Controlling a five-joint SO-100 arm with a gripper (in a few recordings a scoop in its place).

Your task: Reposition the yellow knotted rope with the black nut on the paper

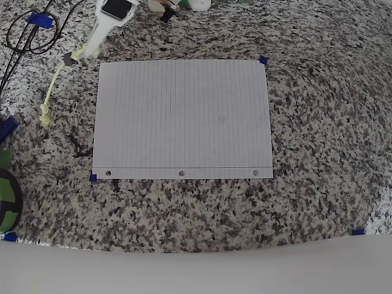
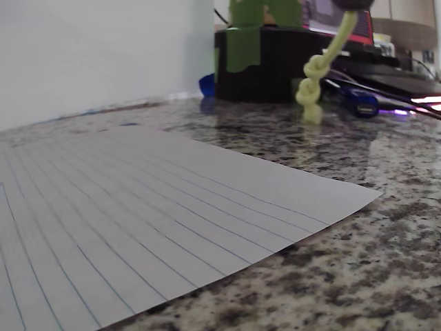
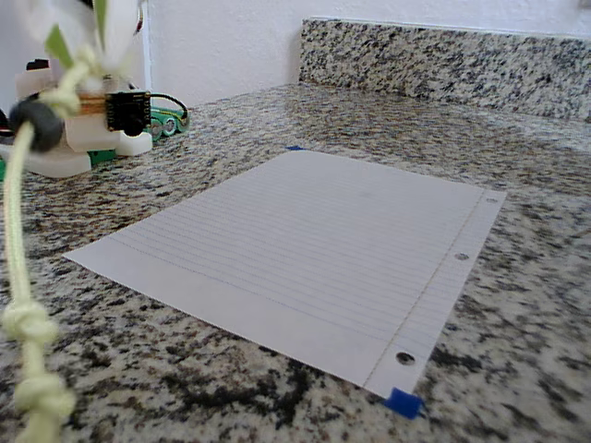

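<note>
Here we see the gripper (image 1: 86, 48) closed on the upper end of the rope (image 1: 51, 92), left of the paper (image 1: 182, 118) in the overhead view. The rope hangs down over the worktop (image 1: 318, 122), the nut (image 1: 69, 59) sitting high on it just below the gripper, the lower knots near the granite. The paper lies bare. We think the risk is this: the loose tail can swing or drag and catch the paper edge, shifting the sheet, and the nut may slide down.
</note>
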